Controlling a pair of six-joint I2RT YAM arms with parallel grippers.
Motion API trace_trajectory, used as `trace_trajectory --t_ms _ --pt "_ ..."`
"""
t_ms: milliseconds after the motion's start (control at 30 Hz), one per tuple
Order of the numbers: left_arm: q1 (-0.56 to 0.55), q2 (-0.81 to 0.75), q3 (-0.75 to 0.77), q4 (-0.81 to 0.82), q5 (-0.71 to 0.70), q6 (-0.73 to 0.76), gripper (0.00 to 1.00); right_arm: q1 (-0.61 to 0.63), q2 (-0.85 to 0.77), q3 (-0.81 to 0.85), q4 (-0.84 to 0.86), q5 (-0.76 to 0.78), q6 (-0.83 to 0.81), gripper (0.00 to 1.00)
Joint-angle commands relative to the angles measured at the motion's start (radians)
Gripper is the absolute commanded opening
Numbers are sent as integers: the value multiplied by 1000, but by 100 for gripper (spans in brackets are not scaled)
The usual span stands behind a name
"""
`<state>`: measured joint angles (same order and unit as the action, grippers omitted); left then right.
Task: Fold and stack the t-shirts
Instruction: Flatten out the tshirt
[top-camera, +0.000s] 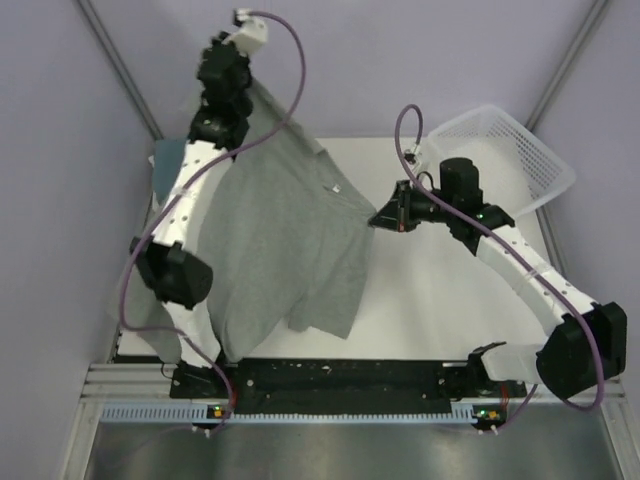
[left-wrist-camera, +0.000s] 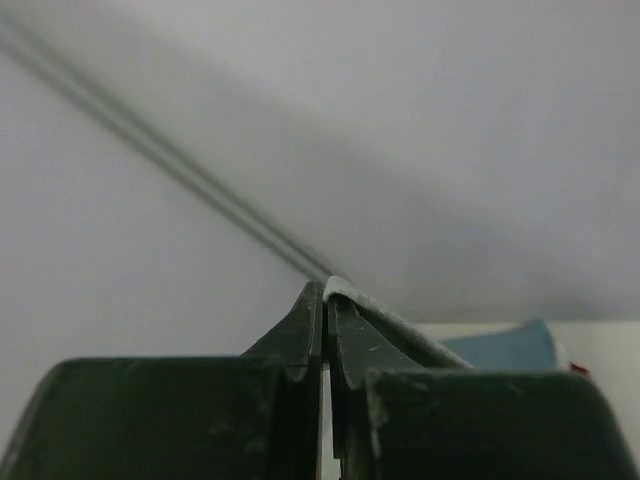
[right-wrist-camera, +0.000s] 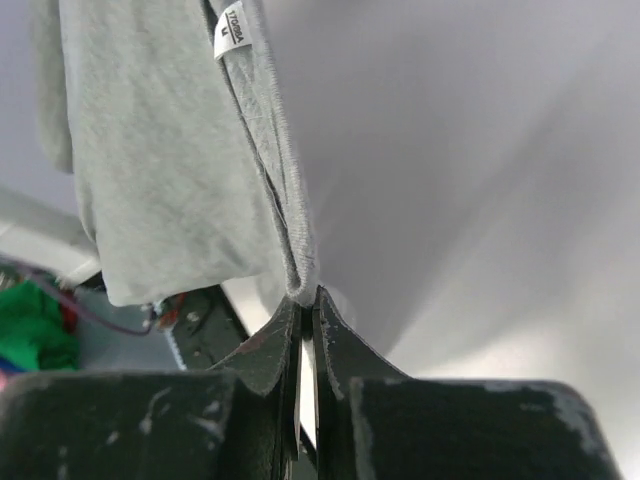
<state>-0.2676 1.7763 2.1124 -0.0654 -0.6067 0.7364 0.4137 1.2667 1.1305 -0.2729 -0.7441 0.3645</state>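
Tee (top-camera: 285, 240), heather-grey, hung off table between both arms, probably stretched to open it out for folding. Left gripper (left-wrist-camera: 325, 300), raised high, clenched on cloth edge. Right gripper (right-wrist-camera: 305, 305) pinched hemmed edge near label. Teal tee (top-camera: 168, 160) lay far-left.

Soft, even light — the white surface (top-camera: 440, 290) reads bright, its shadows faint; in the wrist views the left tool (left-wrist-camera: 323, 297) and right tool (right-wrist-camera: 306, 300) sit dark, close and blurred; backgrounds behind them hazy.
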Motion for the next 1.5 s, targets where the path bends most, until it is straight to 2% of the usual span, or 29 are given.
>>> trace_trajectory --t_ms 0,100,133,233,267,300,367,467,533,567,633,800,900,1000,1067,1200,1300,1467 --pt "-93 245 117 -16 61 -57 0 -122 14 -125 90 164 82 0" --pt "-172 447 222 2 65 9 0 -216 45 -195 97 239 109 0" --pt "-200 503 251 24 65 56 13 -252 55 -210 95 283 113 0" --pt "-265 609 261 113 29 159 78 -340 101 -238 89 382 114 0" --pt "-281 626 261 125 10 181 92 -361 123 -236 84 394 108 0" --pt "-291 630 258 125 -2 187 99 -387 149 -230 75 408 99 0" --pt "-306 592 236 40 5 143 99 -409 204 -198 37 446 77 4" --pt "-308 429 103 -120 108 14 99 -409 266 -114 -60 547 21 44" --pt "-309 283 -36 -221 224 -53 99 -411 267 -69 -126 615 -7 57" --pt "-311 206 -113 -273 275 -78 99 -409 252 -63 -146 650 -21 74" --pt "-315 79 -249 -388 361 -109 99 -411 197 -63 -181 712 -38 83" --pt "-318 -193 -547 -640 496 -150 91 -365 56 -67 -284 772 -45 88" --pt "-318 -325 -725 -769 545 -146 82 -242 -21 -37 -383 787 -61 88" --pt "-320 -437 -882 -893 558 -144 72 -101 -61 -25 -474 703 -107 86" --pt "-320 -509 -1015 -910 568 -134 70 -40 -78 -37 -517 634 -172 85" --pt "-320 -653 -1228 -912 668 -69 73 60 -104 -49 -566 539 -453 85" --pt "-320 -736 -1350 -899 691 -11 75 68 -148 -38 -589 439 -684 88" --pt "-320 -808 -1505 -861 683 17 76 68 -239 -150 -644 324 -1031 91"
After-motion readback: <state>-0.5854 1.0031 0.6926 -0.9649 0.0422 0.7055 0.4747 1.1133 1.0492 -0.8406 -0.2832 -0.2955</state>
